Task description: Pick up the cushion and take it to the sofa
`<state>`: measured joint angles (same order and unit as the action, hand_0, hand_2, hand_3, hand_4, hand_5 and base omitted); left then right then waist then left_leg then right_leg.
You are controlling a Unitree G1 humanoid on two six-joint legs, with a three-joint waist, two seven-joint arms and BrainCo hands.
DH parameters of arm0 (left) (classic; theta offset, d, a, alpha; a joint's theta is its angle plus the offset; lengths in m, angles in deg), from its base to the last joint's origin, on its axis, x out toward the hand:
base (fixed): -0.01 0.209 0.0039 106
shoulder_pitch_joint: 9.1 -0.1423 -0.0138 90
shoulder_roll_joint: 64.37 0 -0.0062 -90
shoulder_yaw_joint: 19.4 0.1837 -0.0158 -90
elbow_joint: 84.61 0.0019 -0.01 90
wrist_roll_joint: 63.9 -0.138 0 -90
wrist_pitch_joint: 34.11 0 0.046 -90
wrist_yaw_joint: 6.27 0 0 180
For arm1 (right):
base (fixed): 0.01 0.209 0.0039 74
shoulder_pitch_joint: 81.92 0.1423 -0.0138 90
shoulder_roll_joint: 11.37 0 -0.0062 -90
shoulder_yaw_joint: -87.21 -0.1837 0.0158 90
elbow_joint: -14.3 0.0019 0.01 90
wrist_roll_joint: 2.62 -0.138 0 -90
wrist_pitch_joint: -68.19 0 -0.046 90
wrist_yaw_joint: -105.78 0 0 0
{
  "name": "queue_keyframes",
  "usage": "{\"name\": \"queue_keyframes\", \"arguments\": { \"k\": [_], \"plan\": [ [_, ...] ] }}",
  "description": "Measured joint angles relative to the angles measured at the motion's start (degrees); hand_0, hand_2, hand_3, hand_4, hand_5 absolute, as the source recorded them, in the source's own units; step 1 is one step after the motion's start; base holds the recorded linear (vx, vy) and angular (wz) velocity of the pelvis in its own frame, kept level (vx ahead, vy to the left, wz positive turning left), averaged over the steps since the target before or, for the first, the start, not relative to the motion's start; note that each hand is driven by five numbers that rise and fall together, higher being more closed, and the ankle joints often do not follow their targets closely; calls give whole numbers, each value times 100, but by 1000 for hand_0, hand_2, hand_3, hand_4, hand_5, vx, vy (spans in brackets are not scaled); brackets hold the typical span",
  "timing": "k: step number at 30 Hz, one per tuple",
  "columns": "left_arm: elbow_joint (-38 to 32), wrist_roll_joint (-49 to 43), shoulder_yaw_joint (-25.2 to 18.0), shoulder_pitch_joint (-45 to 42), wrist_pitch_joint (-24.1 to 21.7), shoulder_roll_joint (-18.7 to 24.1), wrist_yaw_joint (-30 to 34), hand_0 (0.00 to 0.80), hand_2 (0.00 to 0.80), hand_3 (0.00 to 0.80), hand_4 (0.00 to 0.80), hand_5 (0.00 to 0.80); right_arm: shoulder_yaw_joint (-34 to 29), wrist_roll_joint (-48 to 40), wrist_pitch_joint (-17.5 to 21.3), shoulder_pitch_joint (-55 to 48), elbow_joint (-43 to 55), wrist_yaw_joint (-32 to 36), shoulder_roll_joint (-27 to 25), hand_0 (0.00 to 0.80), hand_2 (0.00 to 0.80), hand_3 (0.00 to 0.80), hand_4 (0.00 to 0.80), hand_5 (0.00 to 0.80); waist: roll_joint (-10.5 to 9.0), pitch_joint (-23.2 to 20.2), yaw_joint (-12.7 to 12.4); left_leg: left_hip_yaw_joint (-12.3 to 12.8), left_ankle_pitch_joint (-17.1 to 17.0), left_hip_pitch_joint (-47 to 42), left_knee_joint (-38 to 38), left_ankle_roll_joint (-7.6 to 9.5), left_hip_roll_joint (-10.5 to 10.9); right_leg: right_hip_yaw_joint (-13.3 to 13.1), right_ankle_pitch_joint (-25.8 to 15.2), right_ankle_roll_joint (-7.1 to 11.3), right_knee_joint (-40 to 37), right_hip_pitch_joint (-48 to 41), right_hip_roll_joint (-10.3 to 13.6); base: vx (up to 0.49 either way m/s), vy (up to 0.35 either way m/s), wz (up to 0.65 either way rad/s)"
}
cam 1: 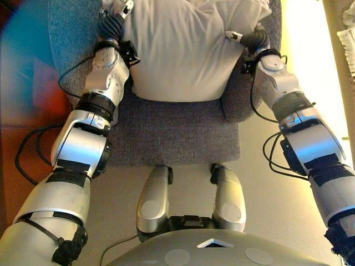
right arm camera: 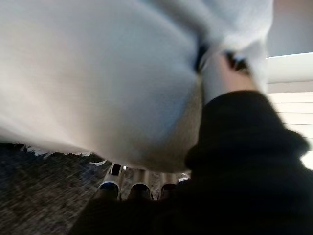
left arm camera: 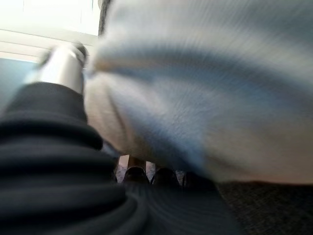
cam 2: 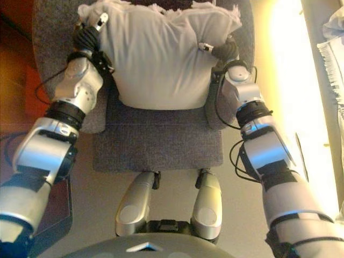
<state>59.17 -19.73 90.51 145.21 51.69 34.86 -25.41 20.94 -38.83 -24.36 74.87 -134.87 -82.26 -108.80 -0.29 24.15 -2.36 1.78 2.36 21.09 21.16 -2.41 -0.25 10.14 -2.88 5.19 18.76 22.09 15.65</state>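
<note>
A white cushion [cam 1: 177,50] lies over the seat and back of a grey upholstered sofa chair [cam 1: 172,133]. My left hand [cam 1: 113,22] is opening to let go of the cushion's left edge and my right hand [cam 1: 249,37] is opening to let go of its right edge. In the left wrist view the fingers [left arm camera: 146,174] reach under the cushion [left arm camera: 205,88] and the thumb [left arm camera: 63,63] lies over its edge. In the right wrist view the fingers [right arm camera: 132,186] are under the cushion [right arm camera: 98,73] and the thumb [right arm camera: 220,73] presses into its side. The cushion's lower edge hangs just above the seat.
The chair's grey armrests [cam 2: 48,48] flank the cushion on both sides. A white folded cloth [cam 2: 333,48] lies at the far right past a bright strip of floor. Brown floor lies at the left, and a dark flat object [cam 2: 54,215] sits at the lower left.
</note>
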Motion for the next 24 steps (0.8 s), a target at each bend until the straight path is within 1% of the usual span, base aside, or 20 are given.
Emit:
{"name": "queue_keyframes", "arguments": {
  "k": [3, 5, 8, 12, 15, 17, 20, 21, 24],
  "plan": [
    [64, -2, 144, 133, 14, 105, -8, 0, 0, 0, 0, 0, 0, -4, -46, 88, -93, -1, -21, 0, 0, 0, 0, 0, 1, 0, 5, -7, 23, 11, 58, -21, 5, -6, 44, -7, 96, 27, 20, 0, 0, 0],
    [116, -25, 153, 168, 66, 196, -10, 0, 0, 0, 0, 0, 0, -3, -101, 89, -95, 0, -111, 0, 0, 0, 0, 0, 2, -1, 18, -7, 41, 35, 102, -20, 2, -18, 49, -10, 117, 52, 21, 0, 0, 0],
    [132, -92, 264, 193, 98, 361, 2, 0, 0, 0, 0, 0, -9, -7, -112, 89, -96, -4, -351, 0, 0, 0, 0, 0, 3, -2, 19, -2, 48, 82, 158, -11, 0, -42, 50, -6, 162, 105, 28, 20, 11, -3],
    [164, -271, 350, 192, 100, 751, 63, 0, 0, 0, 0, 0, -95, -63, -107, 88, -109, -30, -775, 0, 0, 0, 0, 0, 3, -2, 40, 21, 43, 71, 165, -16, -21, -48, 47, -15, 179, 107, 16, 17, 4, -1],
    [168, -281, 347, 186, 94, 994, 70, 0, 0, 0, 0, 0, -355, -271, -16, 71, -119, -125, -1038, 0, 0, 0, 0, 0, 3, -2, 43, 63, 37, 51, 159, -8, -35, -68, 38, -27, 179, 105, -5, 29, -3, -4],
    [157, -272, 333, 152, 8, 1061, 94, 0, 0, 0, 0, 0, -542, -338, 57, 51, -117, -139, -1150, 0, 0, 0, 0, 0, 2, -1, 39, 75, 37, 23, 144, -9, -50, -73, 36, -27, 175, 87, -22, 27, -14, -4],
    [104, -289, 190, -232, -155, 1081, 129, 0, 0, 0, 0, 0, -648, -338, 201, -211, -11, -184, -1185, 0, 0, 0, 0, 0, 1, -1, 55, 104, 43, -267, 7, -17, -80, -63, 50, -36, 68, -174, -47, 45, -37, -4],
    [-21, -316, 100, -418, -173, 1089, 129, 0, 0, 0, 0, 0, -744, -337, 215, -439, 233, -205, -1237, 0, 0, 0, 0, 0, -4, -5, 56, 106, 47, -361, -51, -25, -91, -40, 53, -30, -5, -279, -60, 59, -50, 1],
    [-337, -535, 19, -886, -251, 1212, 129, 0, 0, 0, 0, 0, -874, -336, 231, -1040, 759, -249, -1411, 0, 0, 0, 0, 0, -48, -35, 43, 115, 70, -506, -180, -10, -129, -9, 57, -9, -173, -451, -104, 101, -51, 0]
  ]
}}
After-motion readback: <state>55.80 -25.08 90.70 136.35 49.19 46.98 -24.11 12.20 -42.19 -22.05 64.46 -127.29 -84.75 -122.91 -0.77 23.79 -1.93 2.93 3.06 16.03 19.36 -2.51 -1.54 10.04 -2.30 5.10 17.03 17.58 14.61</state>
